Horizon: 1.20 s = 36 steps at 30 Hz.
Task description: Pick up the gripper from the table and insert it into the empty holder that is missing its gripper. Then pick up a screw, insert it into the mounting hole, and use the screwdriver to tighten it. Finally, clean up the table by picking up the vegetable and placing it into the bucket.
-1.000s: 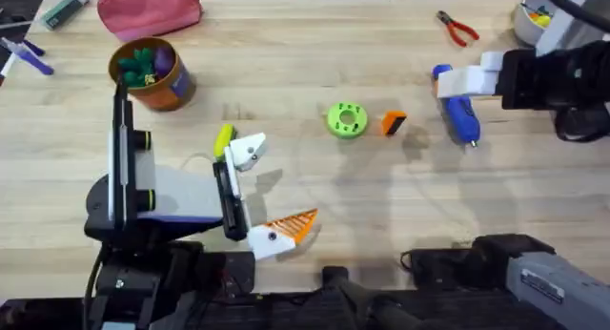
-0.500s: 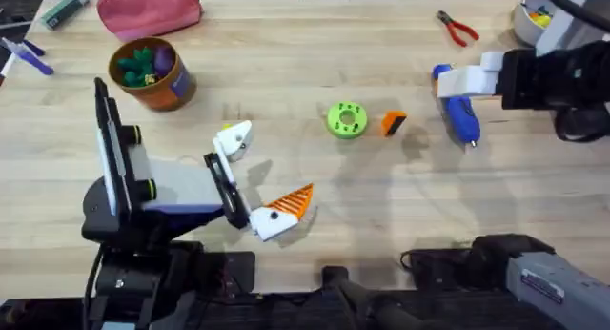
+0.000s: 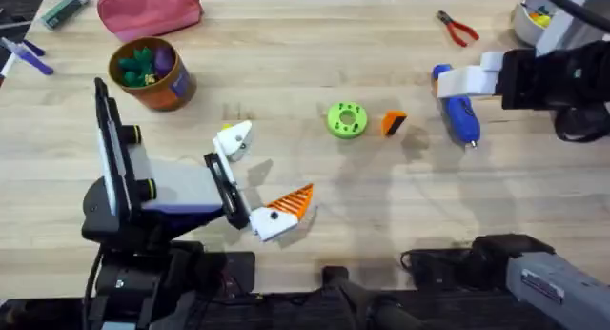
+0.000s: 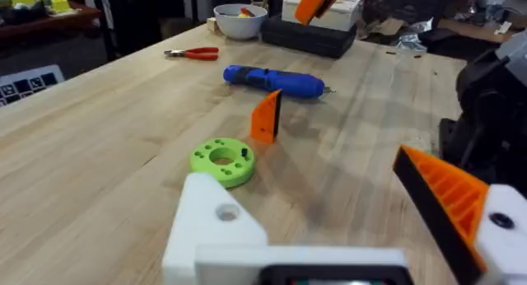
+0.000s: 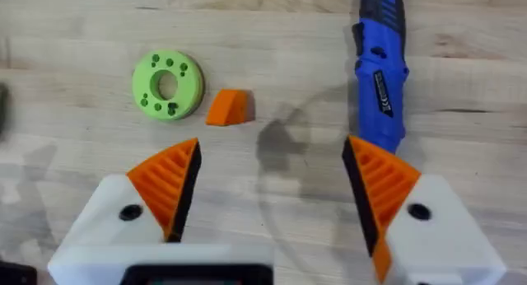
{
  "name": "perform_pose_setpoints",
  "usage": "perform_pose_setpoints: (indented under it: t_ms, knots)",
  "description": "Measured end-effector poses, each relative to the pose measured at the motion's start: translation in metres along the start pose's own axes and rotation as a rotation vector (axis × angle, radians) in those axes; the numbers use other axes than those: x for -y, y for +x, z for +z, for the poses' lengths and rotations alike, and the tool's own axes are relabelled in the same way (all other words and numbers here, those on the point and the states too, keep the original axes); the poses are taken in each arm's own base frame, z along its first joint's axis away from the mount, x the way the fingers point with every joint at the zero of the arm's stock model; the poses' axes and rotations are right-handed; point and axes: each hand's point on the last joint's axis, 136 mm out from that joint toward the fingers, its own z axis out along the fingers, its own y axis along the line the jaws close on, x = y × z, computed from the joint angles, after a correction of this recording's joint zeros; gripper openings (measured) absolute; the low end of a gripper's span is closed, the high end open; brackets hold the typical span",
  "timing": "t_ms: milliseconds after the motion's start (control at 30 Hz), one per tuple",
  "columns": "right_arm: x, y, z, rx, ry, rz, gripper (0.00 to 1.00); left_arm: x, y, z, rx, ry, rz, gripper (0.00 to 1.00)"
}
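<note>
- The left gripper [image 3: 257,182] hangs low over the table [image 3: 315,192] with its 2 fingers spread wide and nothing between them; 1 finger [image 3: 286,213] carries an orange ribbed pad, while the other is the empty holder [image 3: 233,139], a bare white mount with a visible hole.
- In the left wrist view the empty holder [image 4: 216,227] sits on one side and the padded finger [image 4: 449,203] on the other, well apart.
- The right gripper [image 5: 268,207] also has its 2 fingers parted, both with orange pads, holding nothing; in the overhead view it [image 3: 472,80] hovers above the screwdriver.
- The finger pad [image 3: 393,123], a small loose orange wedge, lies on the table just beside a round green disc [image 3: 346,119] with holes; it shows too from the left wrist [image 4: 267,117] and the right wrist [image 5: 230,107].
- The screwdriver [image 3: 459,115], blue, lies on the table near the wedge.
- The bucket [image 3: 152,74] stands at the far left, with green and purple items inside.
- Red-handled pliers [image 3: 457,28] lie at the far right; a pink pouch [image 3: 150,10] sits behind the bucket.
</note>
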Motion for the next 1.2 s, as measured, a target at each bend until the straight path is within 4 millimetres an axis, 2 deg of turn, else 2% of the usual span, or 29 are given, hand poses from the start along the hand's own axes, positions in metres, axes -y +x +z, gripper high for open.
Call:
perform_pose_setpoints:
  t_ms: [1200]
  knots:
    - [0.0,0.0,-0.0001,0.0,0.0,0.0,0.992,0.0047,0.0005,-0.0001,-0.001,0.027,-0.007,0.95]
